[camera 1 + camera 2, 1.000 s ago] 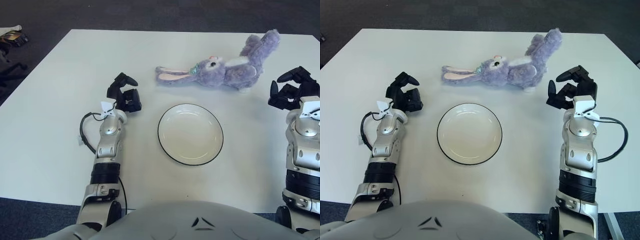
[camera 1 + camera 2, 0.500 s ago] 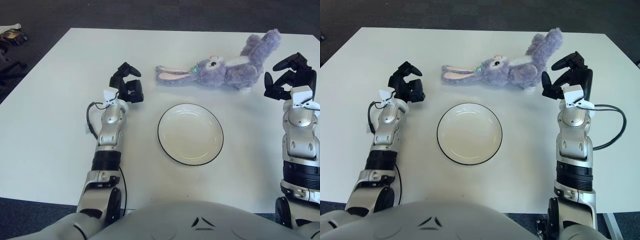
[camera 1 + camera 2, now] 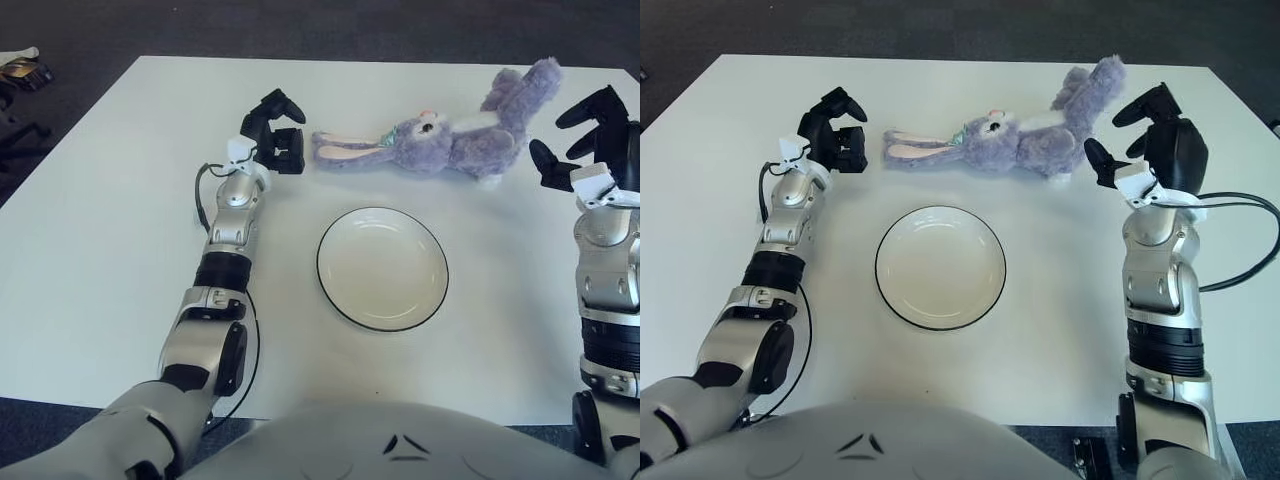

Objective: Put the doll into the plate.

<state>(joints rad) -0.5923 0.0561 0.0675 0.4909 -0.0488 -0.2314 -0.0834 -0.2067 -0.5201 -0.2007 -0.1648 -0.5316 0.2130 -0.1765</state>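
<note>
One doll [image 3: 1025,138] lies at upper centre; one plate [image 3: 940,267] sits mid-frame. Left hand [image 3: 840,141] and right hand [image 3: 1150,140], both empty, flank the doll.

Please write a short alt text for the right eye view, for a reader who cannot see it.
A purple toy rabbit lies on a white table behind an empty plate. The robot's left hand is beside its ears, the right hand beside its feet, the left closed and the right slightly open.
</note>
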